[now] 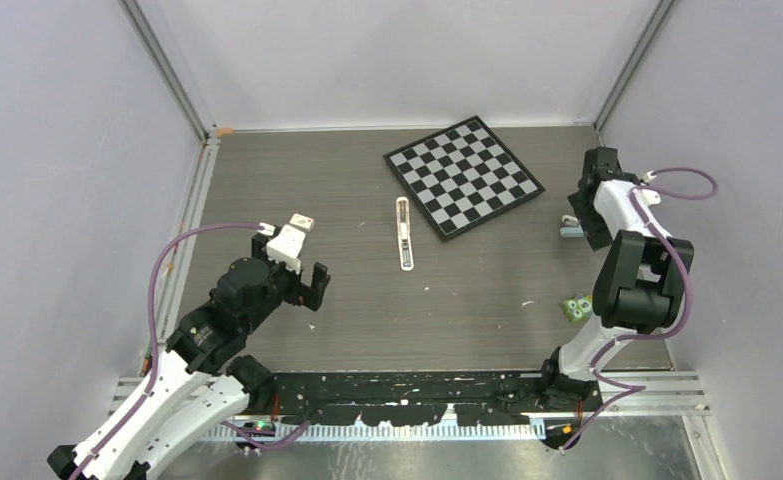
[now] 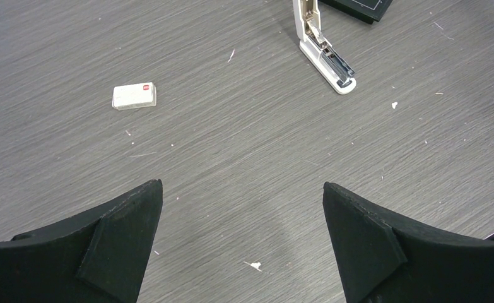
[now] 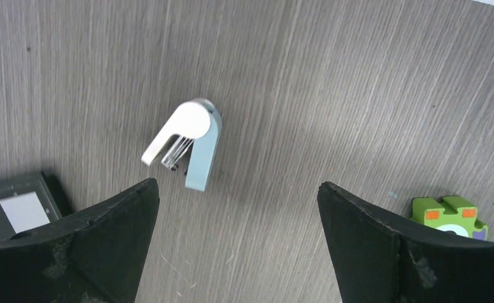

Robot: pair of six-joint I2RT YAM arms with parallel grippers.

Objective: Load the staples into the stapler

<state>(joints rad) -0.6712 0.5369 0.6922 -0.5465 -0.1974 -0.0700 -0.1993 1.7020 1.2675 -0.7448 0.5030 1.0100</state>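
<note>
left gripper [image 2: 241,187] is spread wide & empty, hovering over the table [image 1: 317,150]. the staples [image 2: 134,96], a small pale grey block w/ a red label, lie flat on the bare top ahead of it, off toward its left finger & clear of both. in the left wrist view the block's long side runs across the frame, roughly along the line the fingers close on, so as it stands a pinch would land on the short ends; i'd judge a shift left comes first. the stapler [image 1: 405,235] lies to the right of the staples, well apart, opened out flat w/ its metal channel facing up. its long axis runs near-to-far & the far end is just beside the chessboard [image 1: 464,175]. left arm is clearly nearer the staples; the stapler sits btwn the two arms. right gripper [image 3: 238,184] is also spread & holds nothing, above a stubby white-and-teal hinged thing [image 3: 190,148] by the right wall; cant tell what that is. a green toy [image 3: 449,214] lies near it. surface is grey wood-grain w/ a few specks, and a thin flat block looks hard to get under. pale walls on 3 sides, metal posts in the far corners.
</note>
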